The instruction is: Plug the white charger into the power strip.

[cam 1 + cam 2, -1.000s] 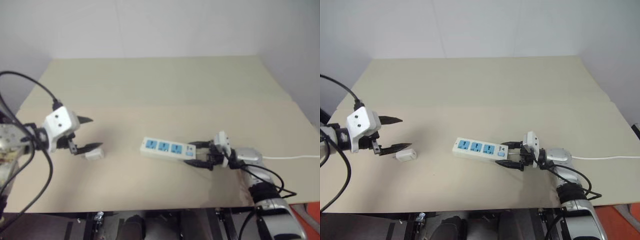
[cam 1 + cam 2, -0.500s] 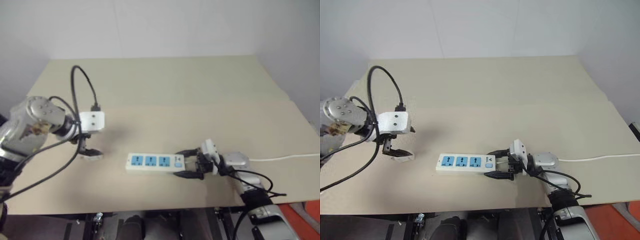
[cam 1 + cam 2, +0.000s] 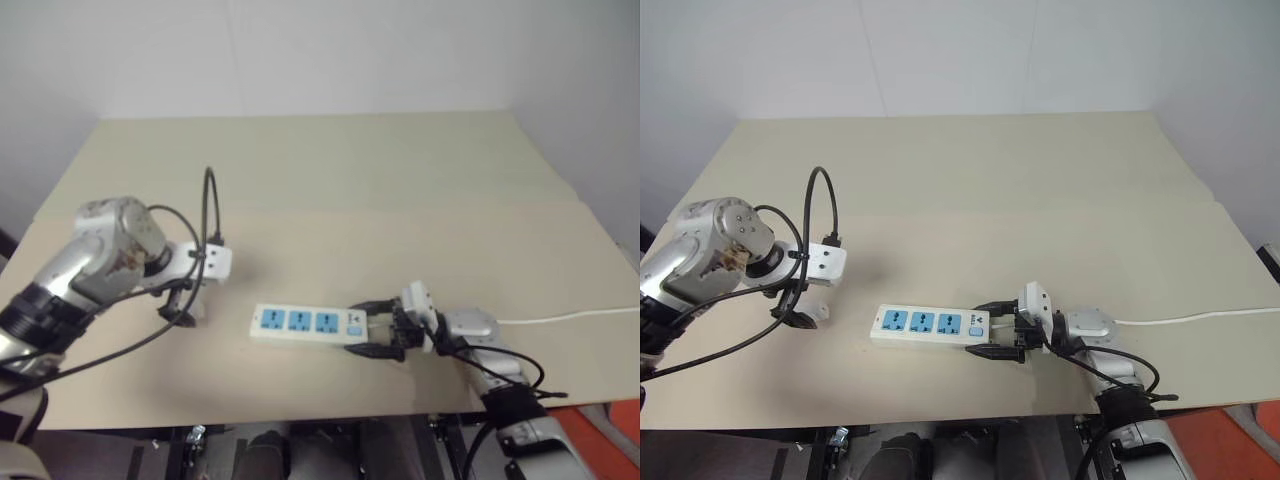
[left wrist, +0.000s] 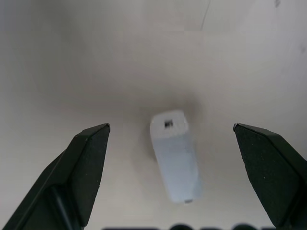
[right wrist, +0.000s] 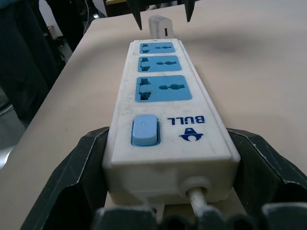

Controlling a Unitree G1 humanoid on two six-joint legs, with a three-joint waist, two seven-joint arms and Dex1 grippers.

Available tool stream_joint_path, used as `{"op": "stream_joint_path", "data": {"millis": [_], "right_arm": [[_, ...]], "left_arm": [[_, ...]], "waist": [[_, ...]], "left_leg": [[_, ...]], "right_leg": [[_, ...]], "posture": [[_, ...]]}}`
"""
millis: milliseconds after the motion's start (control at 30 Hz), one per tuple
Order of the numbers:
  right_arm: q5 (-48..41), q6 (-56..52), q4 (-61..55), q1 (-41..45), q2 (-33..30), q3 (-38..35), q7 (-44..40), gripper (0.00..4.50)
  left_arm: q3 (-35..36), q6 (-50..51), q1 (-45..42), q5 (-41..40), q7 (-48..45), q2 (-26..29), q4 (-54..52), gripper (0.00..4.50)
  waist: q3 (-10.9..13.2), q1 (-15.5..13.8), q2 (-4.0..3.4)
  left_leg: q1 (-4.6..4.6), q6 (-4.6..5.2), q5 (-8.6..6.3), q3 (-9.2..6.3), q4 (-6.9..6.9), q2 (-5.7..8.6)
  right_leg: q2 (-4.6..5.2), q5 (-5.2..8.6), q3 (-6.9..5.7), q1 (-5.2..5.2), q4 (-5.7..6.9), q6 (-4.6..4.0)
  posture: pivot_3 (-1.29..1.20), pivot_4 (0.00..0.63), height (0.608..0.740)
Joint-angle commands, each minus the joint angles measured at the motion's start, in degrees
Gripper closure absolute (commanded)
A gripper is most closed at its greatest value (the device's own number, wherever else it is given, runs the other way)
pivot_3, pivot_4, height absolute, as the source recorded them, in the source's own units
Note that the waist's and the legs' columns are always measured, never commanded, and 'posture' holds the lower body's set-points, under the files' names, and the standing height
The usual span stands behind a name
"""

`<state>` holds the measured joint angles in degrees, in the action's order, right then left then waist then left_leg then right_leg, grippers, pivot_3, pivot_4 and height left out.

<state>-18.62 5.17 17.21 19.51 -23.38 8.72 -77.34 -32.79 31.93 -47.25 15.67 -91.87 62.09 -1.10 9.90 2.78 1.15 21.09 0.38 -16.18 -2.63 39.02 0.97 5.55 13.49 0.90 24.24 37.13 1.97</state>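
The white charger (image 4: 175,163) lies flat on the beige table (image 3: 990,190) at the left. My left gripper (image 4: 170,127) points down over it, open, with one black finger on each side and neither touching it. The power strip (image 3: 930,325) lies near the table's front edge, its three blue socket faces up and its blue switch (image 5: 144,130) at the right end. My right gripper (image 3: 997,337) is shut on that end, a finger (image 5: 72,191) pressed against each long side. The right wrist view looks along the strip to the charger (image 5: 160,25) beyond its far end.
The strip's white cord (image 3: 1200,318) runs off to the right across the table. A black cable (image 3: 820,195) loops above my left wrist. The table's front edge lies close below the strip, and its back half is bare.
My left arm swung in and turned its gripper from level to pointing down over the charger. My right gripper pulled the power strip left and nearer the front edge, then held still.
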Motion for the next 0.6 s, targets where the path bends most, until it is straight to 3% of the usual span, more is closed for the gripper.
{"op": "stream_joint_path", "data": {"millis": [33,600], "right_arm": [[1.1,-0.7,-1.1,-1.1,0.5,1.6,0.8,1.09],[1.3,-0.7,-2.4,-2.2,0.3,2.2,2.4,1.09]], "left_arm": [[-0.2,1.1,-1.6,2.7,-0.6,-1.0,1.0,0.00],[-4.5,2.5,-4.4,7.9,-0.6,-5.3,4.8,0.00]], "waist": [[0.0,0.0,0.01],[0.0,0.0,0.05]], "left_leg": [[-0.01,0.00,0.00,-0.01,0.01,0.00],[-0.03,0.00,0.00,-0.18,0.08,-0.01]], "right_leg": [[0.00,0.00,0.00,-0.01,0.00,0.00],[-0.02,0.00,0.04,0.00,0.01,0.00]], "posture": [[0.00,0.150,0.740],[0.00,0.150,0.740]]}}
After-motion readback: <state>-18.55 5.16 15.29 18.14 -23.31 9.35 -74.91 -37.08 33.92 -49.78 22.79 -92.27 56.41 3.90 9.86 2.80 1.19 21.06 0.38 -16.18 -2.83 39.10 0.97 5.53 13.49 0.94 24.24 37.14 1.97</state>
